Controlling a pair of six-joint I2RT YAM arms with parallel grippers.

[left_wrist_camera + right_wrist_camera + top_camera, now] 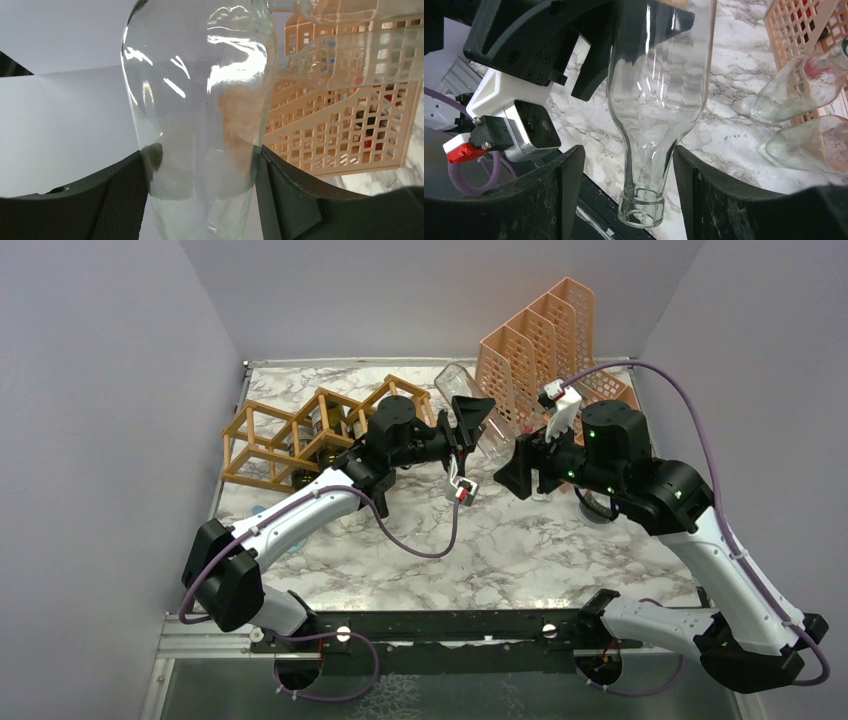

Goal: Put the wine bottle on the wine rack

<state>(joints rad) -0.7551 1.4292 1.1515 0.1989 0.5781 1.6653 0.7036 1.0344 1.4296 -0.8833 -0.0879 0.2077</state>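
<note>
The clear glass wine bottle (458, 383) hangs in the air at the back middle of the table, base toward the back wall and neck toward the right arm. My left gripper (468, 432) is shut on the bottle's body (200, 100), with both pads (125, 190) against the glass. My right gripper (626, 157) is open around the bottle's neck (644, 190), with a gap on the left side. The wooden wine rack (300, 435) stands at the back left, behind the left arm.
A peach mesh file holder (535, 350) stands at the back right, close behind the bottle. Two other clear bottles (794, 90) (809, 145) stand beside it on the marble table (520, 550). The walls enclose the table on three sides.
</note>
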